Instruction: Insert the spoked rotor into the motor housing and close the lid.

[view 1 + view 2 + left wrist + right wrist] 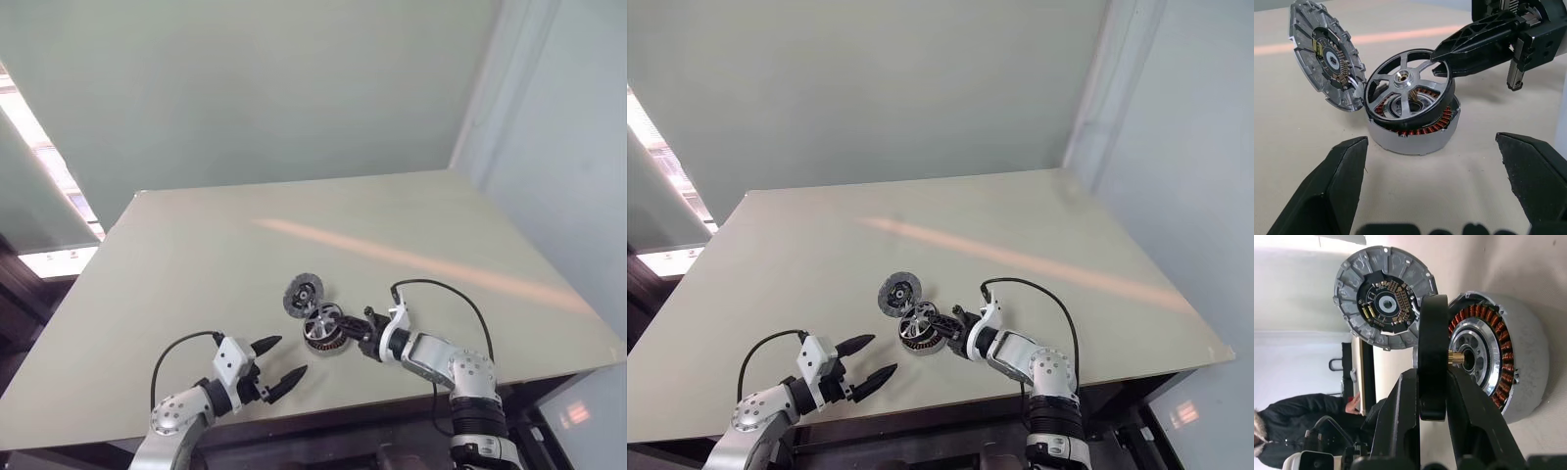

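Observation:
The motor housing (pixel 1405 139) lies flat on the table, its copper coils showing. The lid (pixel 1327 54) stands tilted open at the housing's side, inner face with its black hub turned to the housing. The spoked rotor (pixel 1403 77), silver spokes in a black rim, rests tilted on the housing's open top with its brass shaft over the centre. My right gripper (pixel 1442 61) is shut on the rotor's rim; in the right wrist view the rim (pixel 1432 362) sits edge-on between the fingers (pixel 1400 421). My left gripper (pixel 284 359) hovers open, a short way in front of the housing, holding nothing.
The beige table (pixel 196 255) stretches wide behind and to both sides of the parts; its front edge runs just under my arms. A person in a dark jacket (pixel 1283 431) stands beyond the table in the right wrist view.

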You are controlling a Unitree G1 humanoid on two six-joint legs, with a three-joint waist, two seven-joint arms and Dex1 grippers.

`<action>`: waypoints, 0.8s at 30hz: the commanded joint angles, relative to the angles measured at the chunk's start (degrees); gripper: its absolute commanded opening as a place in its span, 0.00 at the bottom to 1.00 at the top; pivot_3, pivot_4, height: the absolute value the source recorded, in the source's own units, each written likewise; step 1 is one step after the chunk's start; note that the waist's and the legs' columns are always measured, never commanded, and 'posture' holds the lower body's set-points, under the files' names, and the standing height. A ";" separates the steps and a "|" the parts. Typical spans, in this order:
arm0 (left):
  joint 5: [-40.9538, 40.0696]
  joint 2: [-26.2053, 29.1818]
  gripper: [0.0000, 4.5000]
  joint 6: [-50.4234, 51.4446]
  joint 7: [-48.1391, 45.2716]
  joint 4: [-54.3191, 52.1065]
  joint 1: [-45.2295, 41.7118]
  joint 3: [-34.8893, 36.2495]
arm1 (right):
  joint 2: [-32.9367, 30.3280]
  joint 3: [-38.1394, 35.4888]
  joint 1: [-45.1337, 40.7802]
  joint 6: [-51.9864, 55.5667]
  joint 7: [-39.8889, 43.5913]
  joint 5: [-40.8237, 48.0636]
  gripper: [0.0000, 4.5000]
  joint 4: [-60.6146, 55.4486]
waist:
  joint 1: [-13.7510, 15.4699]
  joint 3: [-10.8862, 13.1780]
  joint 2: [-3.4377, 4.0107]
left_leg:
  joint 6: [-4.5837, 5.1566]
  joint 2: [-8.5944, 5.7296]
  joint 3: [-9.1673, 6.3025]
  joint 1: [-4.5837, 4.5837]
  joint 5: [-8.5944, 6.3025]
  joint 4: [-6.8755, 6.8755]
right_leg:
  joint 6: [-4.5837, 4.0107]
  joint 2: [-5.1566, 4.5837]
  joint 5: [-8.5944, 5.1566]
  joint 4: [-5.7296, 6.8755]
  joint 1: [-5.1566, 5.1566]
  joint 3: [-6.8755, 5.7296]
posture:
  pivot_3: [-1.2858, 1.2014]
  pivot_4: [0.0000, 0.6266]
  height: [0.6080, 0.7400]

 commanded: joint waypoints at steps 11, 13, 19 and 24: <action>0.14 -0.36 1.00 -1.48 -0.35 -0.03 -1.54 0.14 | 4.80 3.32 3.12 -2.62 -0.01 -2.25 0.09 -1.03 | -0.02 0.00 0.00 | 0.00 0.00 0.00 0.01 0.00 0.01 | 0.00 0.00 0.00 0.01 0.00 0.00 | 0.52 0.00 1.00; 0.16 -0.42 1.00 -1.53 -0.33 0.00 -1.55 0.11 | 4.27 3.95 3.11 -2.56 0.79 -2.54 0.17 -1.24 | -0.01 0.00 0.00 | 0.00 0.00 0.00 0.01 0.00 0.01 | 0.00 0.00 0.00 0.01 0.01 0.00 | 0.52 0.00 1.00; 0.24 -0.67 1.00 -1.71 -0.34 0.24 -1.67 -0.13 | 3.88 4.39 3.27 -3.08 1.21 -3.04 0.61 -2.31 | 0.00 0.00 0.00 | 0.00 0.00 0.00 0.00 0.00 0.01 | 0.00 0.00 0.00 0.00 0.01 0.00 | 0.52 0.00 1.00; 0.30 -0.81 1.00 -1.82 -0.46 0.29 -1.65 -0.27 | 2.53 3.54 3.52 -1.05 1.00 -1.16 0.91 -5.74 | 0.06 -0.01 -0.01 | 0.00 0.00 -0.02 0.04 0.00 0.04 | 0.00 0.00 0.00 0.01 0.07 -0.01 | 0.52 0.00 1.00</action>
